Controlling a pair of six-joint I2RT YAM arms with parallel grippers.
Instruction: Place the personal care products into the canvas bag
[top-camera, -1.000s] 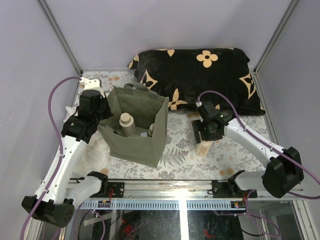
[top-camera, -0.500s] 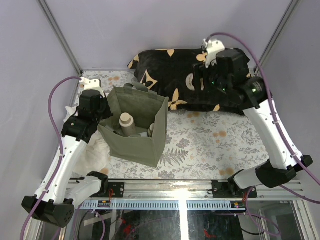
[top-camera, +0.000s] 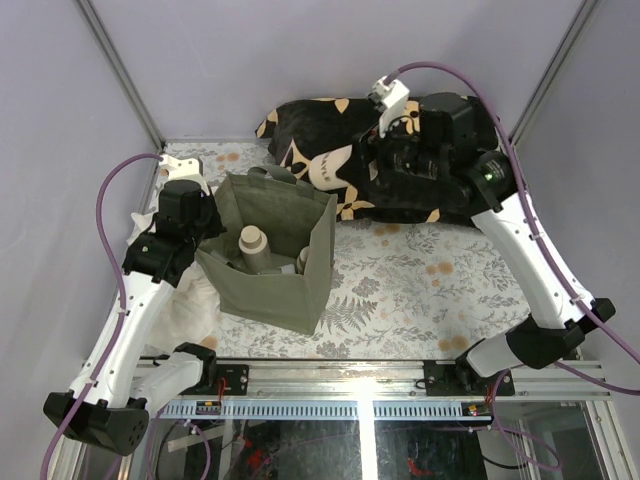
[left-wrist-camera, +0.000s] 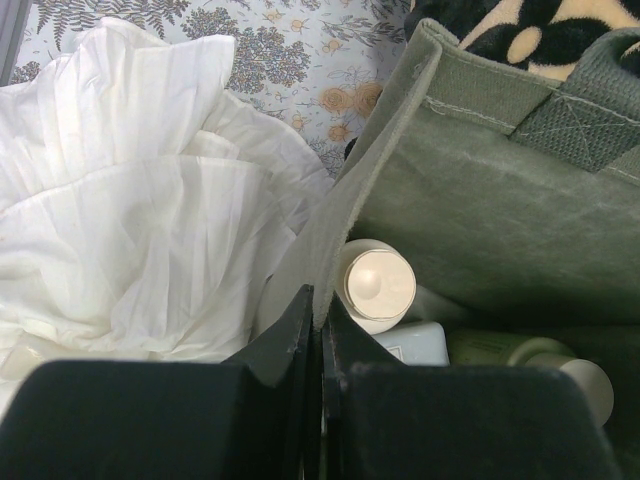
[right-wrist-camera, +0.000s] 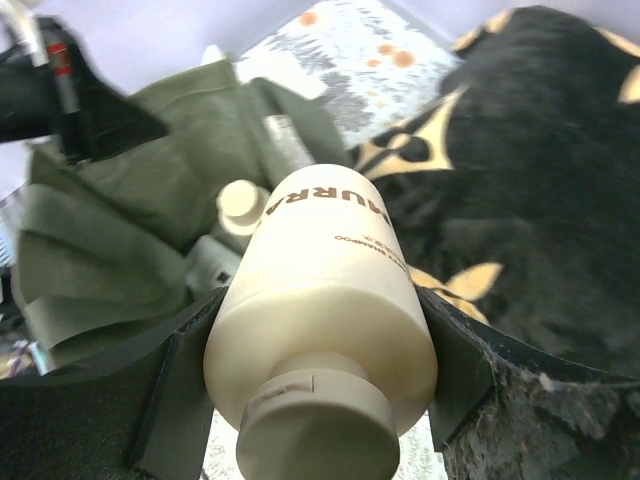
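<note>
The right tool (right-wrist-camera: 320, 360), clamped on a beige shampoo bottle (top-camera: 328, 170) lifted off the worktop (top-camera: 400, 285) a second ago, now carries it over the black cushion (top-camera: 300, 130) toward the canvas bag (top-camera: 270, 290), whose rim the left tool (left-wrist-camera: 318, 335) pinches open, so release looks next.

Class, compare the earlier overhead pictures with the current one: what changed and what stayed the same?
The right tool, shut on a beige bottle, rose from the table, over the cushion, then swung left toward the canvas bag. The left tool stays clamped on the bag's rim; bag, bottles inside and white cloth unchanged.
</note>
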